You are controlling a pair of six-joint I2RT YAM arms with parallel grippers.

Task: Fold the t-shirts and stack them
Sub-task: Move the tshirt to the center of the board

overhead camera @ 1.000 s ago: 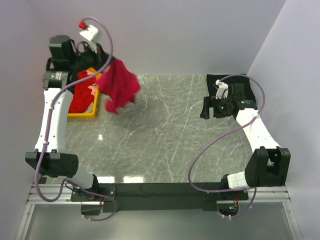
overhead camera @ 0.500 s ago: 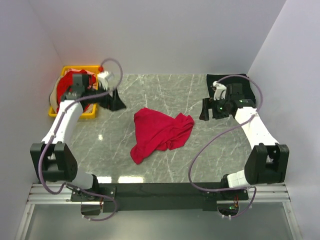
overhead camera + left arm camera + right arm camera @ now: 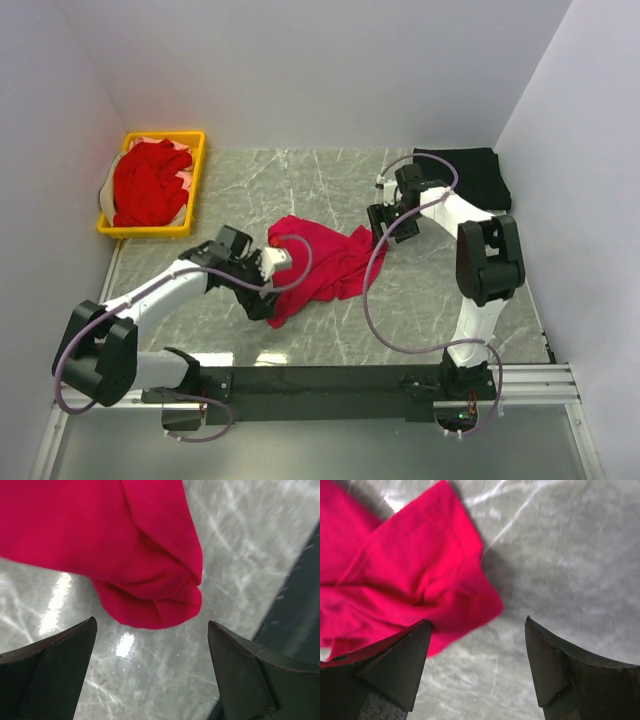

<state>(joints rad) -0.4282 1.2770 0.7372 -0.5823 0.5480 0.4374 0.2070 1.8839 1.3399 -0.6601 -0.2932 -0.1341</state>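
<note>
Looking down from the top camera, I've got one bright red t-shirt (image 3: 325,262) lying crumpled in the middle of the marble table (image 3: 440,290), all bunched up. My left gripper (image 3: 260,300) is low at the shirt's 7 o'clock end and my right gripper (image 3: 378,228) is at its 2 o'clock corner, so I'm basically bracketing it from both sides.

Left wrist cam: both fingers (image 3: 50,680) are spread wide with nothing pinched. A rounded, folded lump of the red cloth sits just past the tips, toward 12 o'clock in that view, and there's bare marble between the fingers. I can't tell if the tips touch the table.

Right wrist cam: same deal, jaws wide apart and holding nothing. A corner of the shirt comes in from 10 o'clock and ends right by the finger (image 3: 395,670) at 8 o'clock in that view. The other finger has only marble near it. Whether the cloth actually touches that finger, honestly can't say.

Other stuff: a black t-shirt (image 3: 465,175) lies folded flat at the table's 1 o'clock corner, well apart from the red one. Over at 10 o'clock there's a yellow basket (image 3: 145,232) with more red t-shirts (image 3: 148,190) heaped inside it.
</note>
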